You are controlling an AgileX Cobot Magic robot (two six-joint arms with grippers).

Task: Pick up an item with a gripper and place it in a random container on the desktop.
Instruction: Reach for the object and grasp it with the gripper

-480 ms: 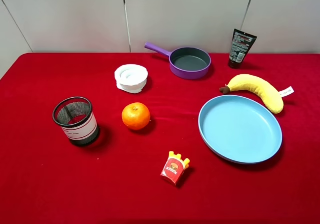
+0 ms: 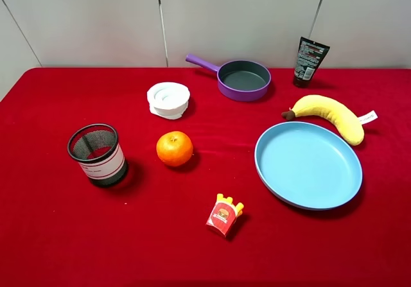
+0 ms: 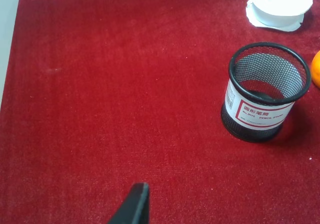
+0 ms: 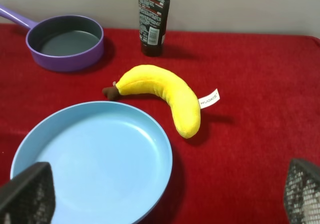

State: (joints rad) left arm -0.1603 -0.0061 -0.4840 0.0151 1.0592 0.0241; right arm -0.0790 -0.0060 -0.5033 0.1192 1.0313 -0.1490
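Squeeze tube [image 2: 310, 61] stood upright at the desktop's [image 2: 58, 235] far edge, unheld. My right gripper [image 4: 165, 194] gaped wide; my left gripper [image 3: 136, 206] showed one fingertip, so I could not tell its state. Mesh cup [image 2: 103, 165], blue plate [image 2: 308, 165] and purple pan [image 2: 239, 94] were empty. Nothing had moved since the earlier frame.

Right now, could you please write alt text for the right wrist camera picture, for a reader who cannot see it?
A yellow plush banana lies on the red cloth beside a blue plate, between the open right gripper and a black tube standing on its cap by the wall. A purple pan sits near the tube.
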